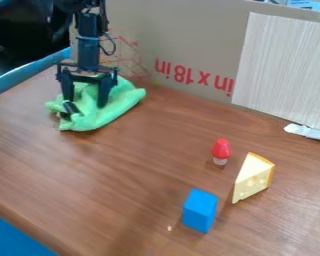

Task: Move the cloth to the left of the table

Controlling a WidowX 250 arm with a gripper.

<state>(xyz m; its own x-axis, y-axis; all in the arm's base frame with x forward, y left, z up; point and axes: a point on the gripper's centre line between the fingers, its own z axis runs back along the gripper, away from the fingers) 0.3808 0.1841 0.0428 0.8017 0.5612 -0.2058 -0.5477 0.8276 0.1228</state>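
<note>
The black gripper (86,106) hangs down at the upper left of the camera view, over the green cloth (109,114). Its two fingers stand apart, with green fabric showing between and behind them. The cloth lies crumpled on the brown table (149,165), near the table's back left part. One finger's tip rests at the cloth's front left edge.
A red and white mushroom-like toy (221,151), a cheese wedge (253,178) and a blue block (199,210) stand toward the right and front. Behind the table rises a cardboard wall (183,30) with a pale striped panel (283,70). A blue edge (29,72) runs along the left.
</note>
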